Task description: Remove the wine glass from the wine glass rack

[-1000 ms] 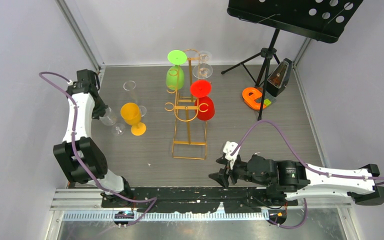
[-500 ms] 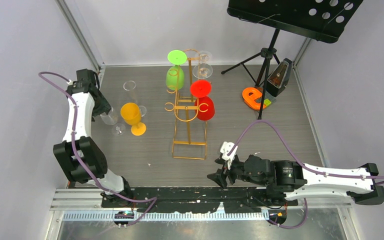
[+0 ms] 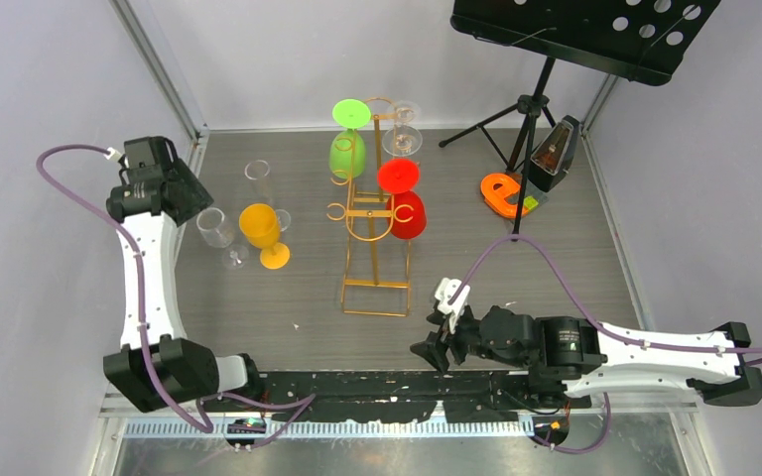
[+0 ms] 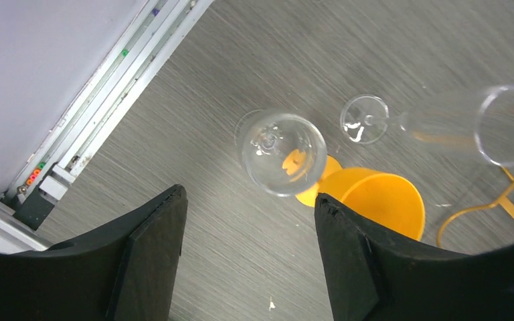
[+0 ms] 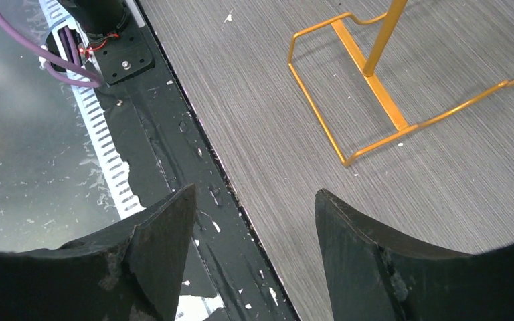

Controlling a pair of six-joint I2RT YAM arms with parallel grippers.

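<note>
The gold wire wine glass rack [image 3: 377,213] stands mid-table, and its rectangular base [image 5: 375,87] shows in the right wrist view. A green glass [image 3: 347,151], a clear glass [image 3: 402,134] and a red glass [image 3: 408,210] hang upside down on it. Left of the rack a clear wine glass [image 3: 216,230] [image 4: 283,152] stands upright on the table beside an orange glass [image 3: 260,226] [image 4: 381,207]. My left gripper [image 3: 187,193] [image 4: 251,221] is open, raised up and to the left of the clear glass, holding nothing. My right gripper [image 3: 435,349] [image 5: 254,207] is open and empty over the table's near edge.
A tall clear flute [image 3: 256,174] [image 4: 508,124] stands behind the orange glass. A black tripod music stand [image 3: 531,109], a dark metronome [image 3: 556,154] and an orange object [image 3: 504,193] occupy the back right. The side wall rail [image 4: 107,114] runs close on the left.
My left gripper has opened, let go of the clear wine glass on the table, and pulled up and away to the left. The right gripper has barely shifted.
</note>
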